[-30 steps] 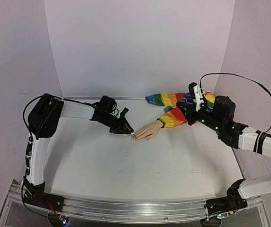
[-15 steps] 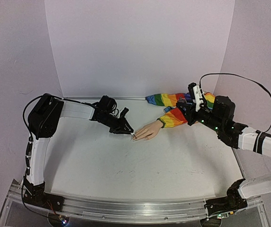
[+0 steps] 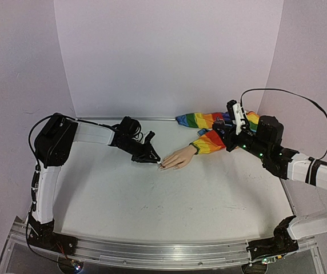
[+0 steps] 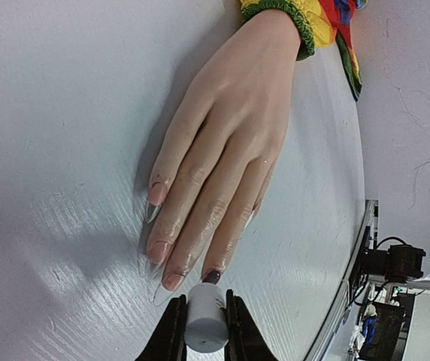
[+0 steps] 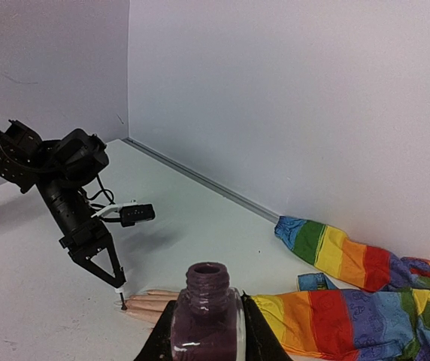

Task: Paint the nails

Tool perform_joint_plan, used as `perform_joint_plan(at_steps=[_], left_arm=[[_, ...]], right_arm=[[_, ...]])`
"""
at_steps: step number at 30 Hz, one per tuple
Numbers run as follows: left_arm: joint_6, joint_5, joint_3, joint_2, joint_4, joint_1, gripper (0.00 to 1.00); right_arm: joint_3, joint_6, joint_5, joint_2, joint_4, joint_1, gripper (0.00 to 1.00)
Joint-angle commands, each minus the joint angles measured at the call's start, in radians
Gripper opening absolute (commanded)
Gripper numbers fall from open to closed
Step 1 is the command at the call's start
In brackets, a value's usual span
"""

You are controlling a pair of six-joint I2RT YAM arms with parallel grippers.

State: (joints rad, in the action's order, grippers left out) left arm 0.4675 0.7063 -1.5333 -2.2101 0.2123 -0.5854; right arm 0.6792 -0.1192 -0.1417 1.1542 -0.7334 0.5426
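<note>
Pale lilac walls [image 3: 169, 51] enclose a white table [image 3: 169, 200] on three sides, an aluminium rail [image 3: 152, 252] along its near edge.

Blk & wht arms [image 3: 43, 188], blk cables [image 3: 283, 91]

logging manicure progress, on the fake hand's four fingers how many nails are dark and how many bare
dark nails: 1
bare nails: 3
total: 4
</note>
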Motion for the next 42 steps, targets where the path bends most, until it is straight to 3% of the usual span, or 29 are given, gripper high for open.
perform_joint_plan(at_steps=[1, 42], left_arm=[[-0.027, -0.005, -0.027, 0.007, 0.006, 0.0, 0.0], [-0.049, -0.045, 0.016, 0.043, 0.018, -0.014, 0.0]], right_arm=[[0.002, 0.009, -0.011, -0.004, -0.085, -0.008, 0.0], [0.003, 0.014, -0.028, 0.005, -0.093, -0.013, 0.0]])
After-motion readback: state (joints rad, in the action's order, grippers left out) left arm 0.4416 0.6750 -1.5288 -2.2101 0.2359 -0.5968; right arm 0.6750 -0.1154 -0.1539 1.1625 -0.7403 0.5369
